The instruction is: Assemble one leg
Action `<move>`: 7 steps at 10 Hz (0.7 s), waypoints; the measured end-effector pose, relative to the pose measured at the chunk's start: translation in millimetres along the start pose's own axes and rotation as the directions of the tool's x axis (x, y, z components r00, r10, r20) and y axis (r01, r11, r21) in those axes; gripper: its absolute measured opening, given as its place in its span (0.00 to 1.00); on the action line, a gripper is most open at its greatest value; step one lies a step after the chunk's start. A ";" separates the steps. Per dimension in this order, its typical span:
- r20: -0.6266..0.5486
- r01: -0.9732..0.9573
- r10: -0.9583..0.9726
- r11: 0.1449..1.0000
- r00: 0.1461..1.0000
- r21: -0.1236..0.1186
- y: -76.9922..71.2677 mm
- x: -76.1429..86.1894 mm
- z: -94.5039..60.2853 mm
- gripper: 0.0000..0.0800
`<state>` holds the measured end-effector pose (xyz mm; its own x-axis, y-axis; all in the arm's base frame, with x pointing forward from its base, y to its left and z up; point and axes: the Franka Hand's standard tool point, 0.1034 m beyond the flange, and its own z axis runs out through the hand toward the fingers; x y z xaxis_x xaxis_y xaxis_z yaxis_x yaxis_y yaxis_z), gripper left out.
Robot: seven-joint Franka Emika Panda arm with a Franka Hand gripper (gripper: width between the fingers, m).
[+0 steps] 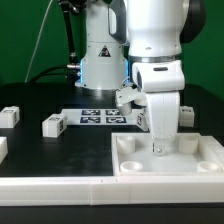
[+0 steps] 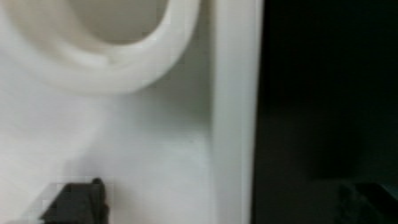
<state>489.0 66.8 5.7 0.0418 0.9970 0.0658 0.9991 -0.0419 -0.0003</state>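
Gripper [image 1: 159, 146] stood lowered onto the white tray-like piece [image 1: 170, 172]. In the exterior view its tips merged with the white plastic and could not be told apart. The wrist view was blurred. One dark fingertip [image 2: 71, 202] showed plainly, the other only faintly against the black. The two stood well apart with the tray-like piece's raised side wall between them, so the gripper [image 2: 217, 202] was released and grasped nothing. A round socket [image 2: 121, 25] in that view was cut off by the frame edge. A small white block just beside the arm, at the end of the marker board [image 1: 98, 116], was too indistinct to identify. The tray-like piece showed a round corner socket [image 1: 133, 160] toward the exterior view's left, near the gripper. One leg [image 1: 52, 125] lay on the black table [image 1: 70, 155], well apart from the gripper toward the exterior view's left. A second leg [image 1: 10, 115] lay farther left, near the frame edge. A green backdrop [image 1: 30, 40] closed the scene behind the arm's base.
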 end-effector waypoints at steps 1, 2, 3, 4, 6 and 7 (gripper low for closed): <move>0.000 0.000 0.000 1.000 1.000 0.000 0.0 -0.2 0.0 0.81; 0.000 -0.001 0.001 1.000 1.000 0.000 0.1 -0.4 0.0 0.81; 0.000 -0.012 0.012 1.000 1.000 -0.002 -0.4 0.6 -1.6 0.81; 0.005 -0.038 0.038 0.999 0.999 -0.011 -6.6 3.9 -13.2 0.81; 0.014 -0.071 0.071 0.997 0.997 -0.023 -18.2 7.0 -32.6 0.81; 0.015 -0.093 0.094 0.995 0.995 -0.032 -21.4 9.8 -41.2 0.81</move>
<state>467.9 74.8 47.5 0.1356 0.9895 0.0507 0.9902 -0.1370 0.0255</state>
